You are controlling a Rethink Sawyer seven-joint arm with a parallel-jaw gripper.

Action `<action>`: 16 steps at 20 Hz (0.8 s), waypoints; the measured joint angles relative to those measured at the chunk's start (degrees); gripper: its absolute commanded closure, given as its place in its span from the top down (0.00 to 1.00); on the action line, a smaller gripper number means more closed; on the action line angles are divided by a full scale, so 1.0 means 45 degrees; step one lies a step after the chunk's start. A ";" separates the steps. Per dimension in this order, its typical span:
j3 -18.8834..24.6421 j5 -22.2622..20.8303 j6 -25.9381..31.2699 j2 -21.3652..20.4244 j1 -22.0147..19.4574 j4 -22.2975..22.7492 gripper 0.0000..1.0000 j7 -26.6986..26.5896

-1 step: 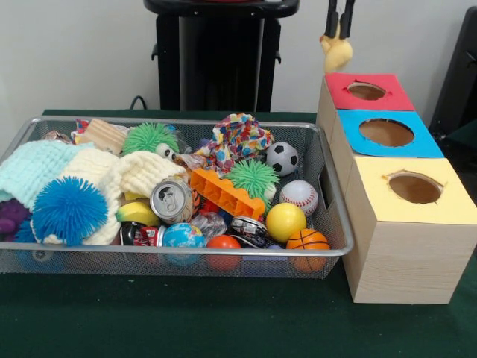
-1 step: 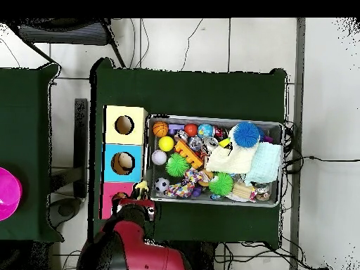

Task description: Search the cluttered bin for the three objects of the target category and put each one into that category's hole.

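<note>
The arm (image 2: 133, 246) reaches in from the robot's side so that the gripper (image 1: 339, 30) hangs down at a tilt above the red-topped box (image 1: 387, 95). Its two black fingers (image 1: 332, 19) are pinched on a small yellow toy (image 1: 337, 52), soft-looking and lumpy; its exact shape is hard to make out, though it may be a little animal figure. The toy dangles above and to the bin side of the red box's round hole (image 1: 366, 91), not yet inside it.

Three wooden boxes stand in a row beside the bin (image 1: 328, 250), each capped with a coloured card cut with a round hole: red, blue (image 1: 387, 134) and yellow (image 1: 414, 190).

The bin is a shallow wire-mesh tray, packed full. On one side lie fluffy knitted cloths in mint (image 1: 30, 168) and cream (image 1: 141, 171), with a spiky blue ball (image 1: 68, 210) resting on them. Two spiky green balls (image 1: 253, 177) sit further in, near an orange plastic block (image 1: 223, 194) with ridges and a crushed metal can (image 1: 171, 200). Smooth small balls cluster at the box end: a football (image 1: 282, 158), a baseball (image 1: 299, 197), a plain yellow ball (image 1: 285, 221) and a basketball (image 1: 307, 240).
</note>
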 measured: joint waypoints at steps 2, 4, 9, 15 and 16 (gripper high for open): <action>-0.0385 0.0130 0.0059 0.0018 0.0453 0.0002 0.00 0.0003; -0.0847 0.0347 0.0227 0.0018 0.1119 0.0000 0.00 0.0016; -0.1562 0.0855 0.0766 0.0036 0.2442 0.0004 0.00 0.0322; -0.1639 0.1591 0.0837 0.0399 0.2955 0.0006 0.00 0.1203; -0.1639 0.1648 0.0834 0.0466 0.2958 0.0006 0.00 0.1305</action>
